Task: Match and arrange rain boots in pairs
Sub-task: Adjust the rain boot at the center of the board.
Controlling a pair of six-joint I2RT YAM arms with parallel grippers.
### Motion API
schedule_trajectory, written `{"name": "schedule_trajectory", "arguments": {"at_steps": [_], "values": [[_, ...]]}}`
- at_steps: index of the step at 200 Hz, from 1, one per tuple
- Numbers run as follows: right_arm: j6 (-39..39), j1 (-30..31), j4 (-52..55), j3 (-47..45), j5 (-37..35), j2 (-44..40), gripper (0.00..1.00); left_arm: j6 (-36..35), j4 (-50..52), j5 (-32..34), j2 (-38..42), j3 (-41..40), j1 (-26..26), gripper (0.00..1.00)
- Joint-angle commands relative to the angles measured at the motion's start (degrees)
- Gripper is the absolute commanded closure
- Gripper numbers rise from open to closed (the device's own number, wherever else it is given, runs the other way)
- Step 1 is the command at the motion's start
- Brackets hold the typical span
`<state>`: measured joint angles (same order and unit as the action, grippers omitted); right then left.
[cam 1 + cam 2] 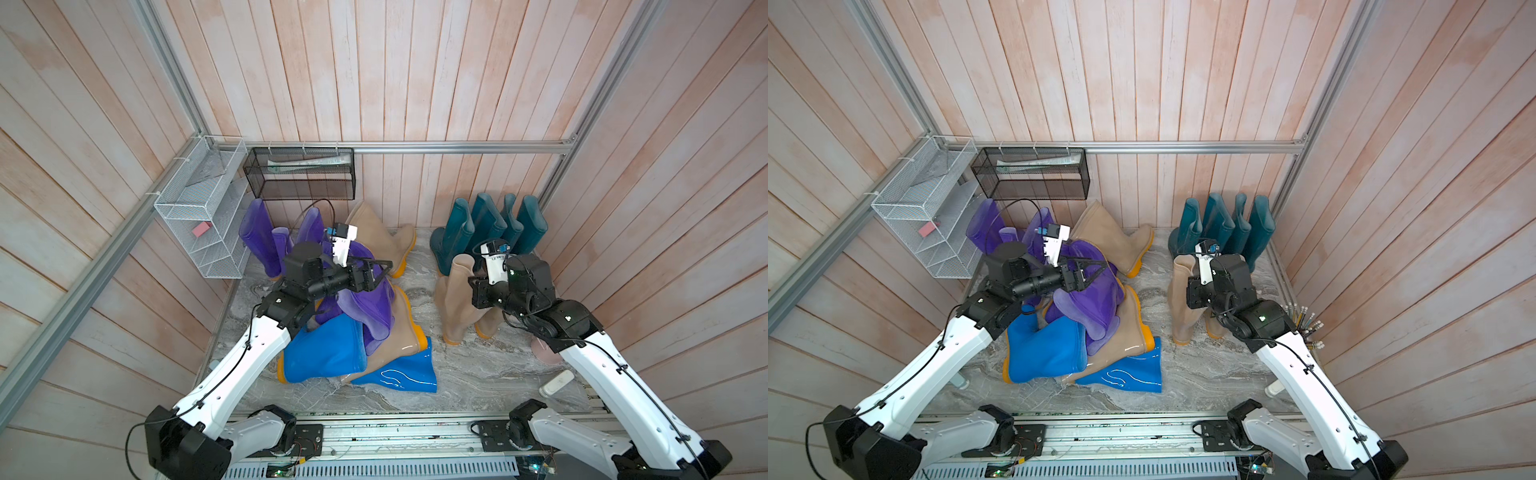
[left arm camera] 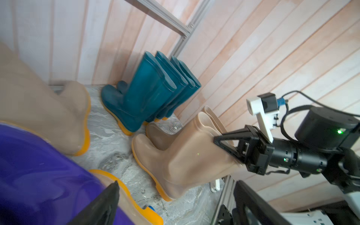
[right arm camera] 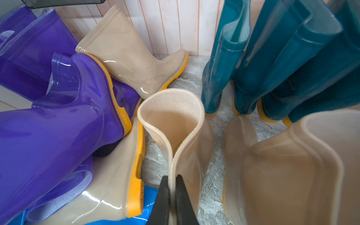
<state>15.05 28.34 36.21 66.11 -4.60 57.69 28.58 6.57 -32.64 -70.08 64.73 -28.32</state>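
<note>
Beige boot [image 3: 191,161] pinched by its cuff in right claw [image 3: 172,178], left claw [image 1: 384,274] wide open; I'd stand it snug beside its twin [image 3: 282,171].

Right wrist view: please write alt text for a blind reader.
The right gripper is shut on the top rim of an upright beige boot, folding its opening. A second beige boot stands beside it, teal boots stand by the wall, and purple boots lie piled nearby.

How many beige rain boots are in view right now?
4 beige boots: two upright, side by side before the teal boots; one leaning at the back wall; one lying under purple boots. Others may be hidden there.
</note>
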Motion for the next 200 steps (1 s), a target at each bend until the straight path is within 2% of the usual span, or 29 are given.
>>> {"name": "schedule_trajectory", "arguments": {"at_steps": [1, 27, 62, 97, 133, 157, 200], "values": [[1.37, -1.12, -5.49, -0.01, -3.32, -0.29, 1.00, 2.03, -4.92, -2.06, -1.95, 1.42, -1.50, 0.06], [1.19, -5.82, -7.23, -1.65, -1.19, 0.43, 1.00, 3.07, -6.64, -1.98, -2.52, 0.35, -1.83, 0.06], [1.84, -8.08, -10.91, -4.32, 0.14, 0.40, 1.00, 2.55, -6.41, -1.10, -1.34, -1.52, -1.83, 0.05], [1.93, -8.02, -10.74, -3.94, 2.40, 0.99, 1.00, 1.98, -5.69, -0.45, -0.50, -2.10, -1.83, 0.05], [1.36, -6.73, -9.65, -2.54, 8.65, -0.22, 1.00, 1.73, -5.93, -0.15, -0.56, -2.09, -1.84, 0.04], [1.02, -3.35, -9.22, -1.61, 7.44, 0.35, 1.00, 1.57, -6.13, 0.13, -1.02, -1.81, -1.87, 0.04], [1.02, -3.15, -12.81, -3.91, 7.28, 1.79, 1.00, -0.17, -4.05, 3.08, 0.61, -0.93, -1.11, 0.04]]}}
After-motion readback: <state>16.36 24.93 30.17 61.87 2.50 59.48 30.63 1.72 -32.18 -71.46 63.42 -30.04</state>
